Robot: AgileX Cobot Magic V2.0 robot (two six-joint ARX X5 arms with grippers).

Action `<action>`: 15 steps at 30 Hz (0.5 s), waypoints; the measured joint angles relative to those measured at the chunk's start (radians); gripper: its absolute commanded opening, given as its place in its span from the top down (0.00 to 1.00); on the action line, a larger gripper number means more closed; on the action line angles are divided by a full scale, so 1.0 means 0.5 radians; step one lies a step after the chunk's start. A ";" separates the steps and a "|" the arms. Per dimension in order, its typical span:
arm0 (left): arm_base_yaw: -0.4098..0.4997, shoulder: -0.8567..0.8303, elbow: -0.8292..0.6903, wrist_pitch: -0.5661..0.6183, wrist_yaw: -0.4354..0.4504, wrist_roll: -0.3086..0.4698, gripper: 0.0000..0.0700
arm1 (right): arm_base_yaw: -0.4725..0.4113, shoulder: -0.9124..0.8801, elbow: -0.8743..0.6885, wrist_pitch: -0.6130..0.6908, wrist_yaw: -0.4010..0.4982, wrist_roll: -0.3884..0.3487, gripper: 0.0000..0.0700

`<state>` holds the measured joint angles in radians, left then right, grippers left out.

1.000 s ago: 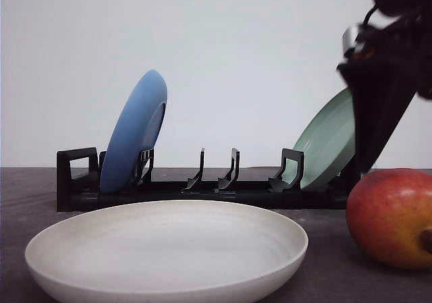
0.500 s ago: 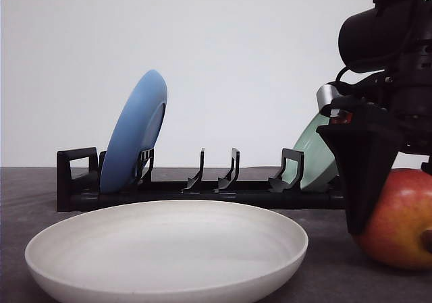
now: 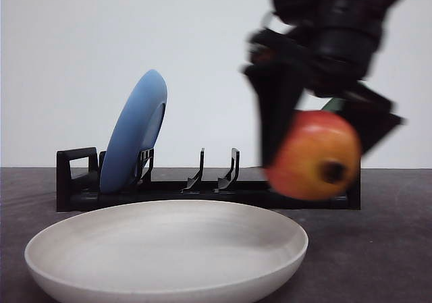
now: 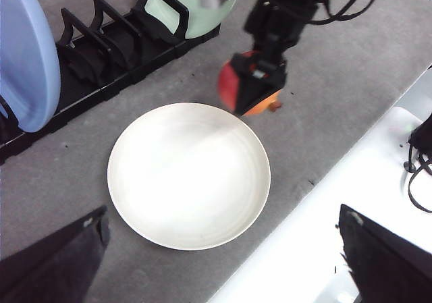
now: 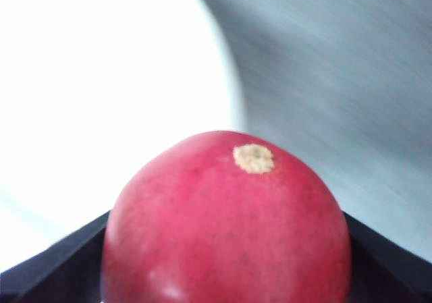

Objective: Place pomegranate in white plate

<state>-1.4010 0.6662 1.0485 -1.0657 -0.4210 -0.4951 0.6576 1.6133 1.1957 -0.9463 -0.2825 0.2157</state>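
The right tool (image 3: 317, 138) is clamping the pomegranate (image 3: 314, 156) across its firm, smooth, roll-prone middle, the white plate (image 3: 101, 249) lying below and beside it.

Right arm: reaches down from above, blurred in the front view, wrist bent downward.
Right gripper (image 3: 316, 156): raised off the table, its two black fingers (image 3: 278, 117) clamped on the pomegranate (image 3: 317, 157), one on each side.
Left gripper (image 4: 223, 262): held high, pointing slantwise forward and down, fingers (image 4: 57, 259) spread wide apart, holding nothing.
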 measured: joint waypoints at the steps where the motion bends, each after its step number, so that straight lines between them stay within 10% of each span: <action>1: 0.000 0.000 0.000 0.000 0.000 -0.001 0.05 | 0.048 0.044 0.054 -0.005 0.000 0.006 0.37; 15: 0.000 0.001 0.000 0.000 0.000 -0.039 0.05 | 0.440 0.647 0.430 0.081 -0.002 0.029 0.37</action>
<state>-1.4010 0.6666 1.0485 -1.0657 -0.4210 -0.5143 0.8777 1.9371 1.4109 -0.9060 -0.2837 0.2300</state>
